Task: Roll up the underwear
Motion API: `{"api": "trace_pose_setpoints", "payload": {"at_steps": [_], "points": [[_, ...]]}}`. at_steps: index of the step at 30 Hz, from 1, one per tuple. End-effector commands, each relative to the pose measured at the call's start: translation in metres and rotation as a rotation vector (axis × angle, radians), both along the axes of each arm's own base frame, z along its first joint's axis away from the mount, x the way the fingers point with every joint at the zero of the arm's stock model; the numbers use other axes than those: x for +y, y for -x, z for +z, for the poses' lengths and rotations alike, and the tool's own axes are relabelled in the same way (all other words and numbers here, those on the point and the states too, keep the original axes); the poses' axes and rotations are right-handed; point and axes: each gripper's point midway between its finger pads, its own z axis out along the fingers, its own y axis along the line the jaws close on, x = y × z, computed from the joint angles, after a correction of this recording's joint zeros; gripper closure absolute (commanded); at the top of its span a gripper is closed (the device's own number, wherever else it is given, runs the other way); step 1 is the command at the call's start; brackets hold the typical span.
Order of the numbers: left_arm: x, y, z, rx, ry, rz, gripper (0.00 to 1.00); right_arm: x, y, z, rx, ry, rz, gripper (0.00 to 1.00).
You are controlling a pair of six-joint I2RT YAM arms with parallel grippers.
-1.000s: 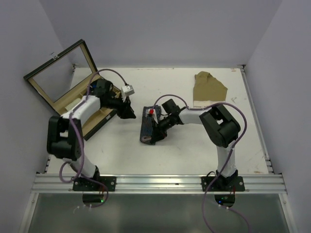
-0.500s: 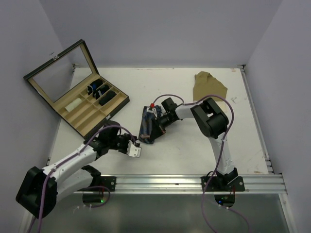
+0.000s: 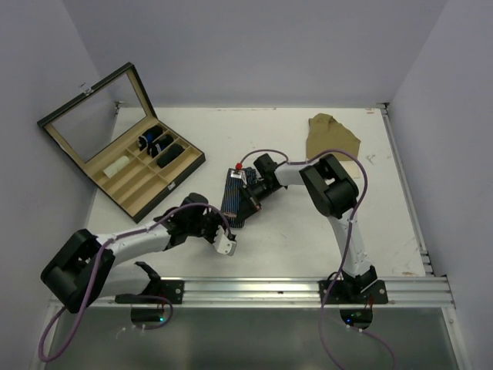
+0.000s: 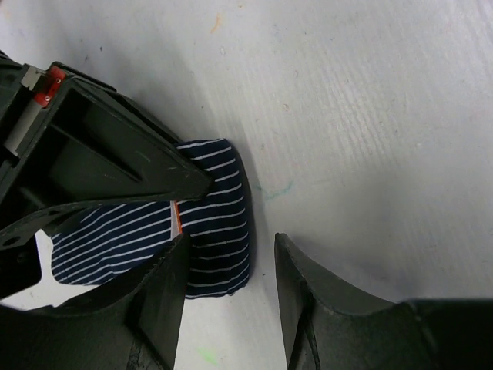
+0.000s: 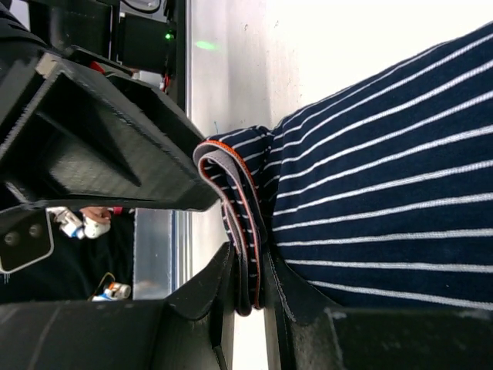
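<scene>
Box [image 3: 135,186] open: two dark rolls [image 3: 151,142] and a white item [image 3: 117,166] in separate compartments. Right gripper [image 5: 250,289] pinches the underwear [image 3: 231,204] edge. Left gripper [image 4: 231,240] jaws apart, at its end.

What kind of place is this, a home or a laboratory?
Probably a robotics laboratory bench: a white table enclosed by plain walls, the left arm and right arm bolted to a metal rail.

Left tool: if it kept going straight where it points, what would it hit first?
Probably the striped underwear, whose end lies just ahead between its open fingers; the right tool grips it just beyond.
</scene>
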Motion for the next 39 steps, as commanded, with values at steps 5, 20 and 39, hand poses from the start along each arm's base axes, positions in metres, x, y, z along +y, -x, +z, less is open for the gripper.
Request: {"api": "trace_pose_setpoints", "payload": {"at_steps": [5,20,39], "points": [[-0.008,-0.03,-0.017,-0.056,-0.074,0.012,0.54,-0.02,0.001,-0.074,-0.08,0.217,-0.009,1.0],[0.021,0.048,-0.047,0.37,-0.275,0.019,1.0,-0.037,-0.072,-0.02,-0.216,0.226,-0.199,0.52],[0.02,0.053,-0.066,1.319,-0.399,0.209,1.0,-0.123,-0.061,0.154,-0.872,0.141,-0.286,0.66]]}}
